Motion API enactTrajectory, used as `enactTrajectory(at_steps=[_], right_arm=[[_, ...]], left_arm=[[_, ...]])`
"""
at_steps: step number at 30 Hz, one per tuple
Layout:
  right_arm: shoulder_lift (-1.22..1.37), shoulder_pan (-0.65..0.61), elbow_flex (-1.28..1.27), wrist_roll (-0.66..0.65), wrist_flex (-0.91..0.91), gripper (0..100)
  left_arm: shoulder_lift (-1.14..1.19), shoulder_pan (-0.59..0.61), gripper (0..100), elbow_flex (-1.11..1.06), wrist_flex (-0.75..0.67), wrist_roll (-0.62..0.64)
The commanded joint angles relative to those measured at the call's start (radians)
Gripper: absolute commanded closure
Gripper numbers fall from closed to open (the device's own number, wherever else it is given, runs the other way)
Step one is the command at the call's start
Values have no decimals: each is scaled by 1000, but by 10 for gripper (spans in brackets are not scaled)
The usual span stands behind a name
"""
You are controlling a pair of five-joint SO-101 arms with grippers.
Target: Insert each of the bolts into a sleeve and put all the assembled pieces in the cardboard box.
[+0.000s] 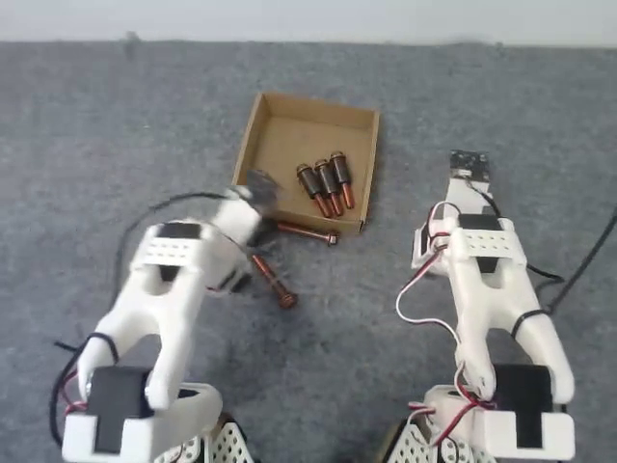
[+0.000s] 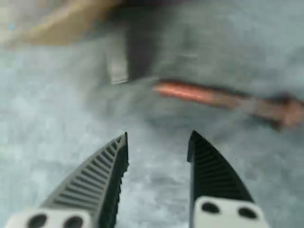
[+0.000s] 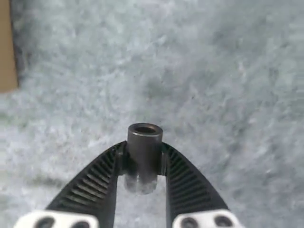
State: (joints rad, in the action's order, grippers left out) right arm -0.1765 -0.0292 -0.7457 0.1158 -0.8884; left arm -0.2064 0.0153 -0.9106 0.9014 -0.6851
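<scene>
Jaws parted and empty, the left gripper (image 2: 158, 135) hangs over grey carpet (image 1: 482, 87) by the brown cardboard box's (image 1: 289, 145) near corner, beside a loose copper-coloured bolt (image 2: 223, 97). The right gripper (image 3: 143, 147), extended right of the box, clamps an upright dark metal sleeve (image 3: 142, 161). Three assembled pieces (image 1: 326, 185) lie inside the box.

Left pincer (image 2: 159, 135) agape, right pincer (image 3: 143, 148) clenched.
</scene>
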Motion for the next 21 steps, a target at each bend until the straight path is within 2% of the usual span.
enactTrajectory(at_steps=[1,4,9,16,21], right_arm=[[-5,28,14,-15,44,991],[8,21,15,-17,51,991],[10,21,15,-17,51,991],[10,21,15,-17,51,991],[10,21,15,-17,51,991]], left_arm=[[-55,-61,804,7,35,-160],[-54,-115,804,44,126,-262],[-54,-184,804,156,253,-359],[-54,-261,804,185,253,-437],[-17,-273,804,156,133,-437]])
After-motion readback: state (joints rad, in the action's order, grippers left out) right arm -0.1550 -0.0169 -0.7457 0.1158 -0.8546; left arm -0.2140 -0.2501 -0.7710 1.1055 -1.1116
